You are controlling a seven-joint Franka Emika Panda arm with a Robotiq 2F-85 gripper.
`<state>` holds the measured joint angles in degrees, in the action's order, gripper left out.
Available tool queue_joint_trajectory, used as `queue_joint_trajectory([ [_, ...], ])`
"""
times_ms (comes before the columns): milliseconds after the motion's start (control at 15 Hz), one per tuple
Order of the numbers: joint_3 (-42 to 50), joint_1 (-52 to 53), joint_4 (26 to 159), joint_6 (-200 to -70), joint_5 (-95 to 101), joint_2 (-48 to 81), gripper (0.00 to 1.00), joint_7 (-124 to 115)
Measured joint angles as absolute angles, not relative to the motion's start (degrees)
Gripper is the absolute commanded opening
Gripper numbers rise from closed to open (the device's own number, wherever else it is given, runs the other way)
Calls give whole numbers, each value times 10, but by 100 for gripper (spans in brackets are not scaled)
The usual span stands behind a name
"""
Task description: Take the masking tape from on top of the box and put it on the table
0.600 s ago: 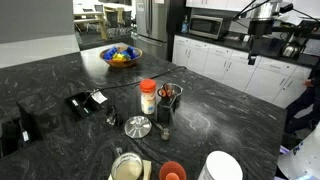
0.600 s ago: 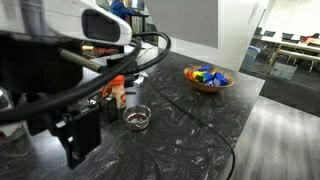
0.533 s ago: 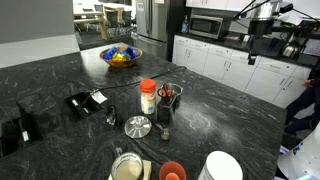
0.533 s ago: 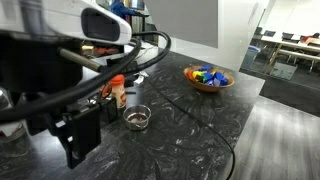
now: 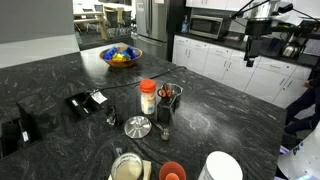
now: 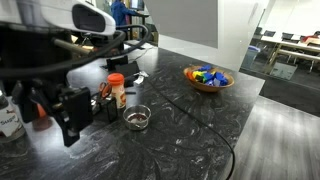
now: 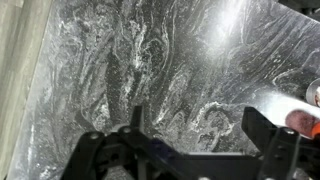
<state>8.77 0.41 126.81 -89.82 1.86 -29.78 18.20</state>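
Observation:
The masking tape (image 5: 125,168), a pale ring, lies on the tan box (image 5: 146,167) at the near edge of the black marbled table (image 5: 210,120). My gripper (image 7: 198,128) is open and empty. In the wrist view its two black fingers (image 7: 264,128) frame bare tabletop (image 7: 150,60). The tape and the box do not show in that view. In an exterior view the gripper (image 6: 70,132) hangs above the table at the left, and the arm hides the tape. In an exterior view the gripper (image 5: 252,52) is high at the far right, well away from the tape.
An orange-red cup (image 5: 172,172) stands beside the box and shows at the wrist view's right edge (image 7: 302,122). A silver disc with a knob (image 5: 138,126), an orange-capped bottle (image 5: 148,96), a fruit bowl (image 5: 121,56) and black flat devices (image 5: 88,102) stand on the table.
In the exterior view near the arm, the arm and gripper have moved only slightly. The objects on the table have not moved.

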Motion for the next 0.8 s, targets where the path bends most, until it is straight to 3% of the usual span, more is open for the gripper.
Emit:
queue_joint_trajectory([
  [467, -8, 104, 1279, -971, 18, -297, 100, 211],
  [800, -2, 103, 1281, -976, 21, -298, 100, 230],
])
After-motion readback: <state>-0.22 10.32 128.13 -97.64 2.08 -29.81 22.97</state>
